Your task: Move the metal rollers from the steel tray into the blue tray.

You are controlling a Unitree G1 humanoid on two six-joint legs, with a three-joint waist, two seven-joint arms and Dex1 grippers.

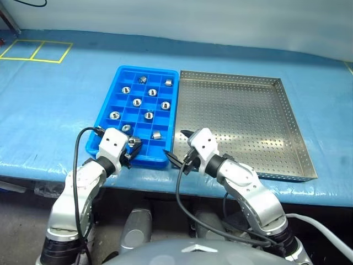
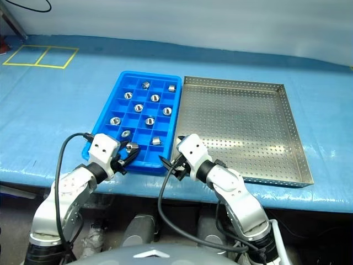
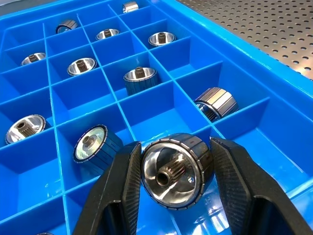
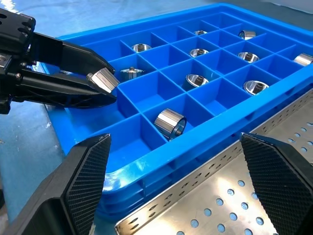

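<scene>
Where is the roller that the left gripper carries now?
The roller sits between the left gripper's fingers, over the blue tray's near row of compartments.

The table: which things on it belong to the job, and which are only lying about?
Job:
- rollers, sitting in cells of the blue tray
- one roller between the left hand's fingers, above the blue tray
- steel tray, no rollers on it
- right hand, open, holding nothing

Lying about:
- yellow tape squares
- blue table cover
</scene>
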